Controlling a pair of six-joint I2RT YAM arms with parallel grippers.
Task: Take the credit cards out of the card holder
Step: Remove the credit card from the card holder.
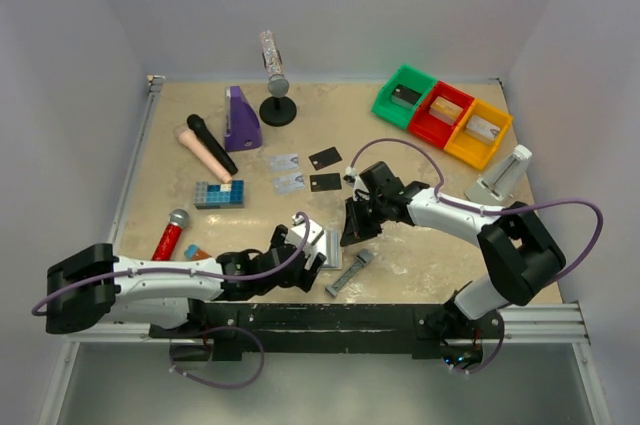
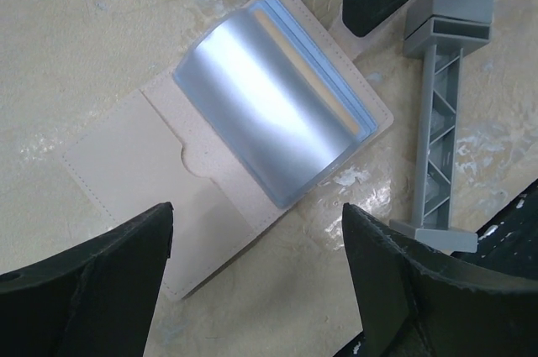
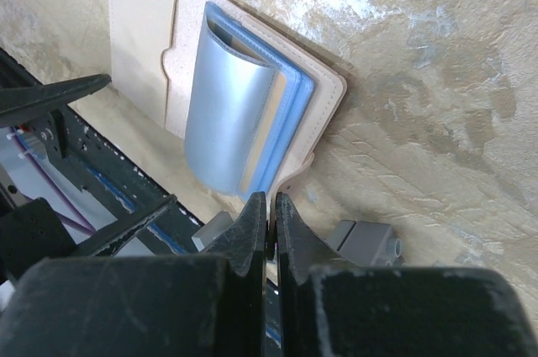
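Note:
The card holder (image 2: 151,164) lies open on the table, and its pale blue-grey pocket (image 2: 269,113) bulges upward. My right gripper (image 3: 271,199) is shut on the tan tab at the holder's edge (image 3: 324,105). My left gripper (image 2: 258,210) hangs open just above the holder's near edge, with nothing between its fingers. In the top view both grippers meet at the holder (image 1: 318,238), the left gripper (image 1: 303,257) on its left and the right gripper (image 1: 352,233) on its right. Two pale grey credit cards (image 1: 286,162) and two black ones (image 1: 325,157) lie on the table beyond. Whether a card sits inside the pocket does not show.
A grey bar-shaped tool (image 1: 349,272) lies right of the holder, close to the right gripper. A blue studded block (image 1: 218,194), two microphones (image 1: 211,143), a purple stand (image 1: 241,119) and a red-handled microphone (image 1: 170,235) are at the left. Green, red and yellow bins (image 1: 443,114) stand at the back right.

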